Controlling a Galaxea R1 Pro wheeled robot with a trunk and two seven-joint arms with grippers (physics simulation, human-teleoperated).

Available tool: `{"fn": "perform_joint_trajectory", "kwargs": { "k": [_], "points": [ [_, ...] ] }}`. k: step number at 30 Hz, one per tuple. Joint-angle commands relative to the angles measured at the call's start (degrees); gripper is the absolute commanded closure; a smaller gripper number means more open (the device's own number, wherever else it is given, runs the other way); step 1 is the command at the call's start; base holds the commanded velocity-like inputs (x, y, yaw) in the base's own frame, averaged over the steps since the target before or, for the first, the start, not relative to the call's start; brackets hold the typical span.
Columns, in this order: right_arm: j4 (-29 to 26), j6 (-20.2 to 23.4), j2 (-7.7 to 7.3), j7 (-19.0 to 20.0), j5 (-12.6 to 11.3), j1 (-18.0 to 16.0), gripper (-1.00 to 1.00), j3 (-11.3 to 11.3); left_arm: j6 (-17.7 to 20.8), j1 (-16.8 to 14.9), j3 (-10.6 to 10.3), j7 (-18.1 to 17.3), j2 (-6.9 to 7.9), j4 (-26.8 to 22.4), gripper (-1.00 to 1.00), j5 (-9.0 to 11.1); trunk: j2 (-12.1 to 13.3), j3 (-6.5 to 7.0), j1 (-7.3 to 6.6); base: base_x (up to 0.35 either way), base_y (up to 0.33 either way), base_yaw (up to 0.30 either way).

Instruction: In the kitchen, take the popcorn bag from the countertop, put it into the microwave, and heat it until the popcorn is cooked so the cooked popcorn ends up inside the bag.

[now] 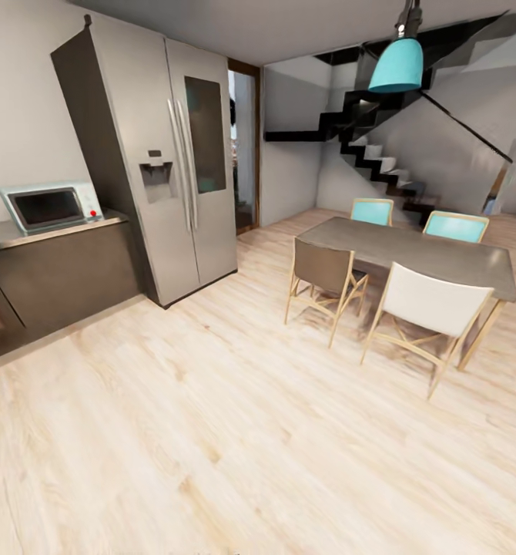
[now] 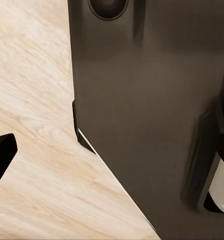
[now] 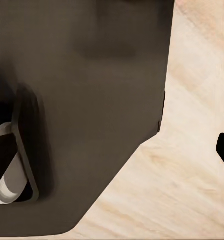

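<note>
**A:** Where are we now?

**B:** We stand on the wood floor, well away from the kitchen side. We see the microwave far off at the left. It sits on a grey tabletop, right beside the big fridge.

**A:** Is its door shut?

**B:** It looks shut. The glass is dark, and there is a red dot by the knobs.

**A:** And the bag?

**B:** We cannot see the bag from here. We think it waits on some other tabletop, so we must go and look for it first.

**A:** What are our hands doing?

**B:** We cannot tell if they are wide or shut. Our wrist cameras look down at our own dark base and the floor beside it. The arms seem to hang low at our sides, likely so they bump nothing while we roll.

**A:** What else is near?

**B:** A table with four chairs stands at the right. We should steer clear of it.
</note>
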Motion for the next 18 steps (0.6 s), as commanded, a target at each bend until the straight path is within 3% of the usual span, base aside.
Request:
{"fn": "perform_joint_trajectory", "kwargs": {
  "k": [1, 5, 10, 15, 18],
  "points": [
    [-1.0, -0.3, 0.02, -0.1, 0.0, 0.0, -1.0, 0.0, -0.1, 0.0, 0.0, 0.0, -0.03, 0.0, -1.0, 0.0, 0.0, -0.08, 0.0, 0.0, 0.0, 0.299],
    [-6.2, -1.9, -0.02, -0.1, -0.1, 0.0, -1.0, -0.1, -0.1, 0.0, 0.0, 0.0, -0.07, 0.0, -1.0, 0.0, 0.0, -0.22, 0.0, 0.0, 0.0, 0.299],
    [-8.6, -13.1, -0.26, -0.1, 0.0, 0.0, -1.0, 0.2, -0.1, 0.0, -0.1, 0.0, -0.16, 0.0, -1.0, 0.0, 0.0, -0.38, 0.0, 0.0, 0.0, 0.299],
    [-18.2, -14.5, -0.57, -0.1, 0.3, 0.0, -1.0, 0.2, -0.1, 0.0, -0.1, 0.0, -0.17, 0.0, -1.0, -0.1, 0.0, -0.6, 0.0, 0.0, 0.0, 0.292],
    [-20.5, -14.4, -0.59, 0.3, 0.8, -0.2, -1.0, 0.4, -0.1, 0.0, -0.1, 0.0, -0.17, 0.0, -1.0, -0.1, 0.0, -0.76, 0.0, 0.0, 0.0, 0.269]
  ]
}}
